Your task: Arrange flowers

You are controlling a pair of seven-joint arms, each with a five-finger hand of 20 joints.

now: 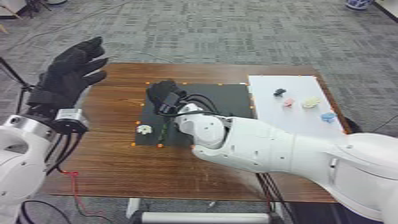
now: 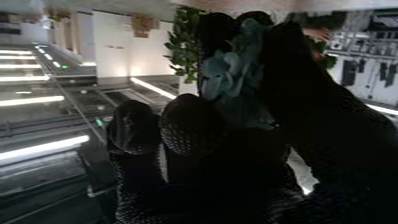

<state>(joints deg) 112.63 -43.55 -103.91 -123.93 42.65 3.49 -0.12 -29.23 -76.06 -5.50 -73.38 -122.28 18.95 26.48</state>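
Note:
In the head view my right hand (image 1: 165,94) is over the upper left part of the dark mat (image 1: 233,90). The right wrist view shows the right hand (image 2: 194,125) with its fingers and thumb closed round a bluish-green flower (image 2: 233,75). A white flower (image 1: 144,129) lies at the mat's lower left, beside a thin green stem (image 1: 163,131). My left hand (image 1: 75,70) is raised left of the table, fingers extended and holding nothing.
On the white board (image 1: 284,120) at the right are a black piece (image 1: 280,92), a pink one (image 1: 288,102), a pale yellow one (image 1: 310,102) and a blue one (image 1: 328,117). My right forearm crosses the table (image 1: 178,175). Green leaves (image 2: 182,45) show beyond the fingers.

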